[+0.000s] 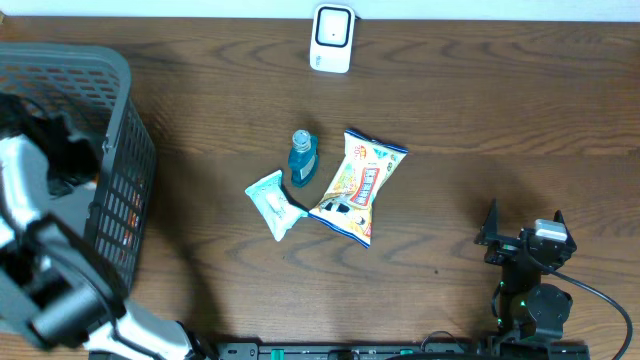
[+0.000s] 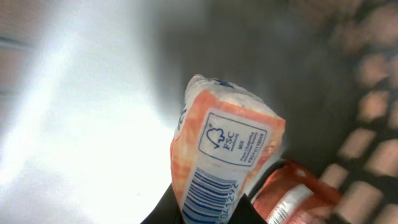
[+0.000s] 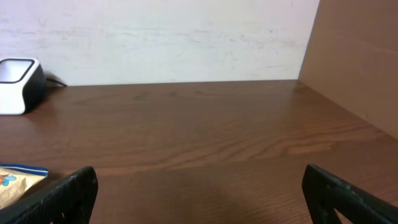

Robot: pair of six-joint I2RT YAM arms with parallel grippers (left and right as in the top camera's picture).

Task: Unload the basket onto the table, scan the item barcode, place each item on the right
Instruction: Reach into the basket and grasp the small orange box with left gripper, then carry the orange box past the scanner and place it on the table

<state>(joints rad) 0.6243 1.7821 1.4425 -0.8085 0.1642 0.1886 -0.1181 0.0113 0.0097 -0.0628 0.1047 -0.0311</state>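
Note:
In the left wrist view my left gripper (image 2: 208, 214) is shut on an orange-and-white packet (image 2: 227, 143). The packet stands up between the dark fingers, with its blue barcode (image 2: 208, 193) facing the camera. From overhead the left arm (image 1: 20, 190) reaches down into the grey basket (image 1: 125, 190), and the packet is hidden there. The white scanner (image 1: 332, 38) stands at the table's far edge and also shows as the scanner (image 3: 18, 78) at far left in the right wrist view. My right gripper (image 1: 525, 235) rests open at the front right, and nothing lies between its fingers (image 3: 74, 190).
A blue bottle (image 1: 303, 158), a colourful snack bag (image 1: 358, 186) and a white-teal packet (image 1: 274, 203) lie mid-table. Beside the held packet lies another orange packet (image 2: 292, 193), with the basket's mesh wall (image 2: 373, 124) behind it. A brown panel (image 3: 360, 62) stands to the right.

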